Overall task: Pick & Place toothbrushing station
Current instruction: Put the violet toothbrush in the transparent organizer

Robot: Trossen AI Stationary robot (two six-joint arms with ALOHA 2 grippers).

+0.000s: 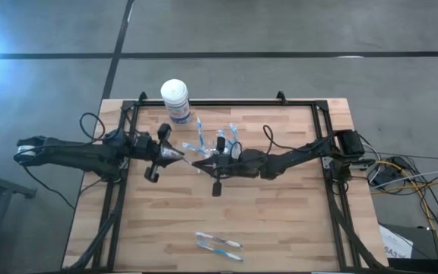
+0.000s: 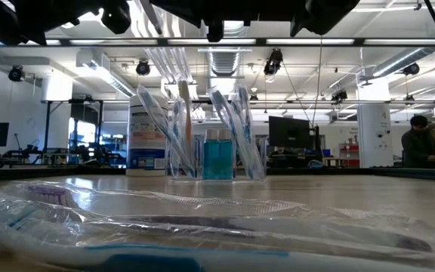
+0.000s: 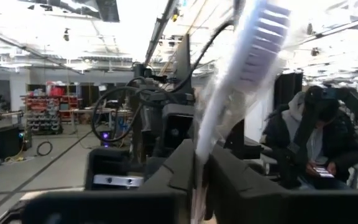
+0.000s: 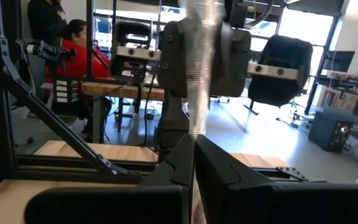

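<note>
A clear plastic cup (image 1: 216,143) stands at mid-table with several blue-and-white toothbrushes leaning in it; it also shows in the low view (image 2: 217,151). Just in front of it, above the table, my left gripper (image 1: 181,157) and my right gripper (image 1: 201,163) face each other tip to tip. Both are shut on one plastic-wrapped toothbrush (image 3: 253,50), whose clear wrapper (image 4: 201,62) shows in the right wrist view. Two more wrapped toothbrushes (image 1: 219,245) lie flat near the table's near edge. My left gripper pinches the wrapped toothbrush's handle (image 3: 199,163) between its two fingers, coming about level from the table's left. The bristle head (image 3: 263,34) sticks out past the fingertips, and the brush is clear of the table. My right gripper pinches the same toothbrush through its clear wrapper (image 4: 195,134) between its two fingers, coming about level from the table's right. The wrapped brush runs on from its fingertips toward the left gripper. Which part of the brush it has, I cannot tell.
A white-lidded tub (image 1: 175,99) with a blue label stands at the far edge, left of the cup. A dark frame (image 1: 226,104) runs around the wooden tabletop. People sit in the room beyond (image 3: 319,143).
</note>
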